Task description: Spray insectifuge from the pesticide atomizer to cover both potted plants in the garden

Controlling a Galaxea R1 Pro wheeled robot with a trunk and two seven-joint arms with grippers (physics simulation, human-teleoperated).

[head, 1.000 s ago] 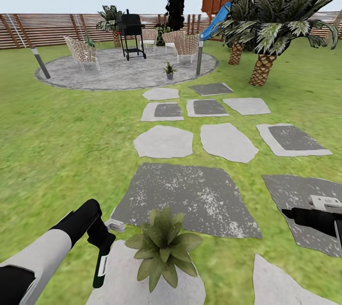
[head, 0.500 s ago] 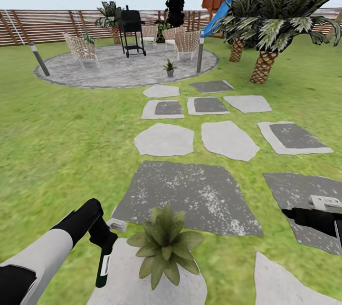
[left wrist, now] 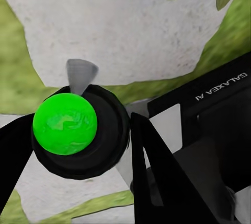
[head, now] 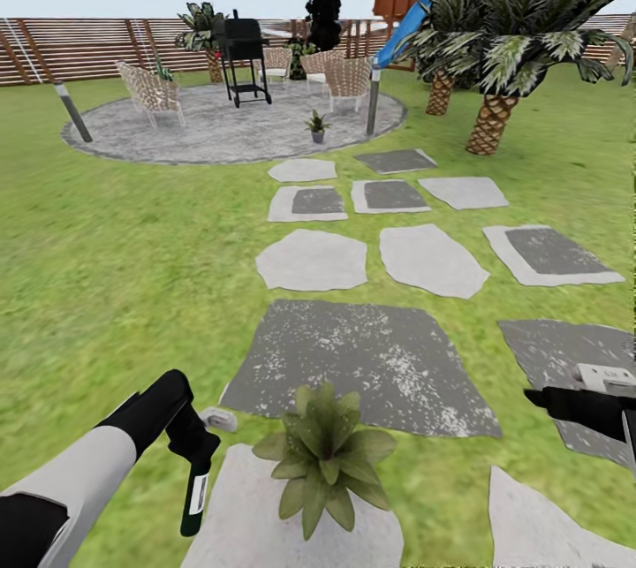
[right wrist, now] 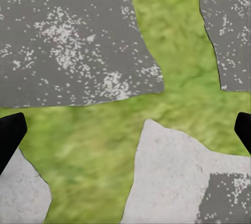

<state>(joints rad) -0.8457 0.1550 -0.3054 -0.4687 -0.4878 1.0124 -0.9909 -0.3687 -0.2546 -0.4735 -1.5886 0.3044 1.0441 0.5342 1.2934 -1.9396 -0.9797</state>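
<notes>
Nothing in the garden itself has moved since the earlier frames; we are shifting our view a little, so the near potted plant (head: 325, 455) and the stepping stones (head: 311, 260) are sliding slightly rightward in the head view while both arms are keeping their poses.

We are holding the pesticide atomizer (head: 195, 487) in the left gripper (head: 196, 446), whose fingers are on either side of the bottle's round black body; the bottle is hanging downward, and its whitish trigger head (head: 217, 419) is pointing toward the near plant. In the left wrist view the atomizer's round body (left wrist: 78, 130) is sitting between the dark fingers (left wrist: 157, 166), with a bright green disc on its end. The right gripper (right wrist: 125, 130) is spread wide over grass and stone, carrying nothing.

The near plant is standing in a pot we cannot see under its leaves, on a pale stone (head: 265, 515). The second potted plant (head: 317, 124) is sitting well away on the round patio (head: 203, 131), a small rosette in a little grey pot.

We judge the main risk to be aim: the nozzle is sitting beside the plant at about leaf height, so spray may pass along one side and leave the far leaves uncovered. Swinging the arm closer could also knock the plant. The far plant is needing a drive across the lawn, during which a loose hold on the bottle could slip.
</notes>
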